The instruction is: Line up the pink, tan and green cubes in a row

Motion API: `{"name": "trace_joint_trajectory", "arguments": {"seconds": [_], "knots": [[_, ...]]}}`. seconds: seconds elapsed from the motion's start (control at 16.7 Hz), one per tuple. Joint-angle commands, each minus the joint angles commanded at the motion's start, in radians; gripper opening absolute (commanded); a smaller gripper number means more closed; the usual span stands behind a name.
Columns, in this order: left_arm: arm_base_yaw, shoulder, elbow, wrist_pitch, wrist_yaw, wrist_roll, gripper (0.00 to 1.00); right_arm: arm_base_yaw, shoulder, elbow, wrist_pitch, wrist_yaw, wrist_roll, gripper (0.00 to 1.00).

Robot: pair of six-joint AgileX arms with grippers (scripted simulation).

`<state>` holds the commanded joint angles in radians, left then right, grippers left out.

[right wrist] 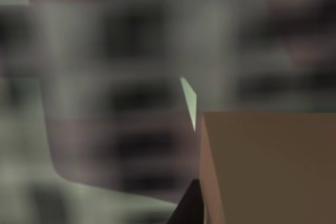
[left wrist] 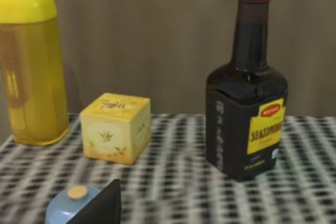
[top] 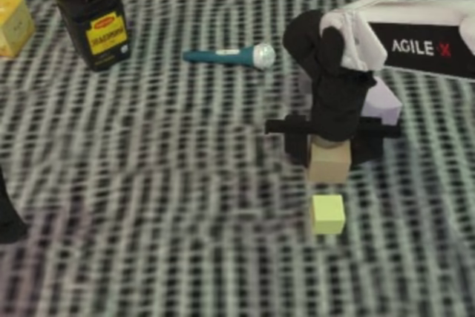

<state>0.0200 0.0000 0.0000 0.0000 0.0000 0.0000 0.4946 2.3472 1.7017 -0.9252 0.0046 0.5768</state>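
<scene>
Tan cube [top: 329,162] sits gripped between the closed fingers of the right hand [top: 327,148], just behind the green cube [top: 327,214].

Right arm reaches in from the right, tool [top: 329,155] pointing down, seemingly closed.
</scene>
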Motion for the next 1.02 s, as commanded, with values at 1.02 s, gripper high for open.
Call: {"name": "trace_joint_trajectory", "arguments": {"seconds": [1.02], "knots": [[0.0,0.0,0.0,0.0,0.0,0.0,1.0,0.006,-0.099,0.158,-0.242,0.009,-0.007,0.0]]}}
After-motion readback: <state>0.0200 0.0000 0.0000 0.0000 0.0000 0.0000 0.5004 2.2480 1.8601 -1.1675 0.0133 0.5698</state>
